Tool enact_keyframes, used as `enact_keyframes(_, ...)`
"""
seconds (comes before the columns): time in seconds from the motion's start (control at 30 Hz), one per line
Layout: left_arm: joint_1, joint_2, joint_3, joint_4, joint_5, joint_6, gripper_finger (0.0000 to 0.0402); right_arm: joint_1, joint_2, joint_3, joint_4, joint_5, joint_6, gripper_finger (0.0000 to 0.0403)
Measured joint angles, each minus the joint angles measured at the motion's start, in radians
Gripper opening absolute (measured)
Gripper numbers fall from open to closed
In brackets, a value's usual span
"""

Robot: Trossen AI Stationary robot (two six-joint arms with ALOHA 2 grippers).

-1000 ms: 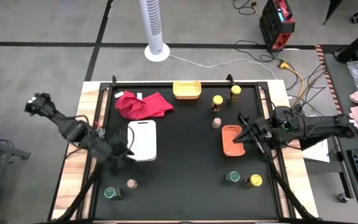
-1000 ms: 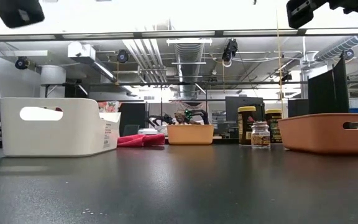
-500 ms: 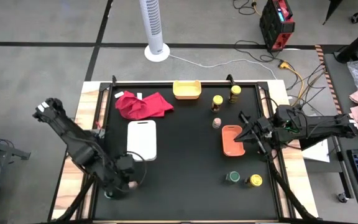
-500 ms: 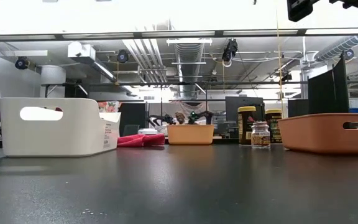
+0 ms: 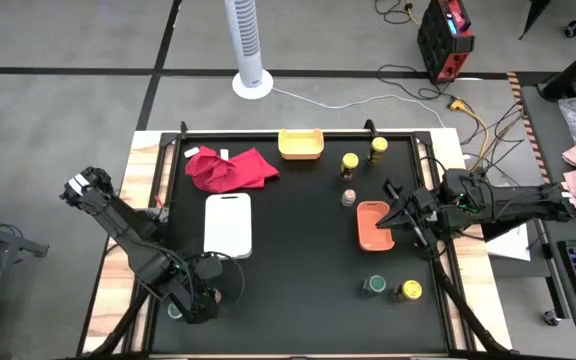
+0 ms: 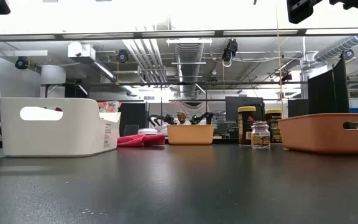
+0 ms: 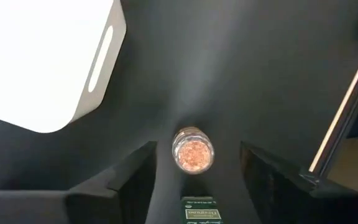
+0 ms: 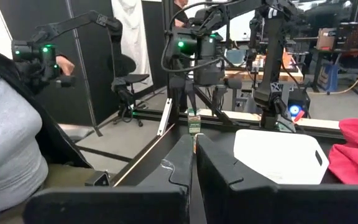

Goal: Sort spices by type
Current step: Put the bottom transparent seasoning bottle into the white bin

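Down at the bench's near-left corner, the left claw (image 7: 194, 186) hangs open astride a pinkish-brown jar (image 7: 193, 150). Right claw (image 5: 400, 216), shut, waits by the orange tray (image 5: 373, 226). Elsewhere I count three yellow jars, two green-lidded ones, another pinkish-brown.

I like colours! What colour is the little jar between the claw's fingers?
Pinkish-brown jar, clearest in the left wrist view.

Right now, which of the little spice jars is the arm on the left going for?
The pinkish-brown jar near the table's front left corner. It stands upright between the left gripper's open fingers, untouched. The other pinkish-brown jar sits far off beside the orange tray.
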Motion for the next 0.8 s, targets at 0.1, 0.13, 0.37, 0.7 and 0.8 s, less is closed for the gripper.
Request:
enact_keyframes(0.1, -0.010, 0.021, -0.001, 0.001, -0.001, 0.020, 0.0235, 0.000, 0.000, 0.000, -0.002, 0.000, 0.012, 0.0013)
enact_keyframes(0.13, -0.014, 0.030, -0.004, 0.002, -0.002, 0.022, 0.0240, 0.000, 0.000, 0.000, -0.006, 0.000, 0.015, 0.0013)
enact_keyframes(0.37, -0.032, 0.088, -0.014, 0.005, -0.025, 0.013, 0.0247, 0.000, 0.000, 0.000, -0.045, -0.001, 0.004, 0.0013)
enact_keyframes(0.7, -0.044, 0.169, -0.015, 0.030, -0.005, -0.046, 0.0247, 0.000, 0.014, -0.001, -0.051, 0.000, -0.056, 0.0013)
enact_keyframes(0.8, -0.053, 0.180, -0.015, 0.030, 0.011, -0.081, 0.0247, 0.000, 0.030, -0.002, -0.053, 0.000, -0.094, 0.0013)
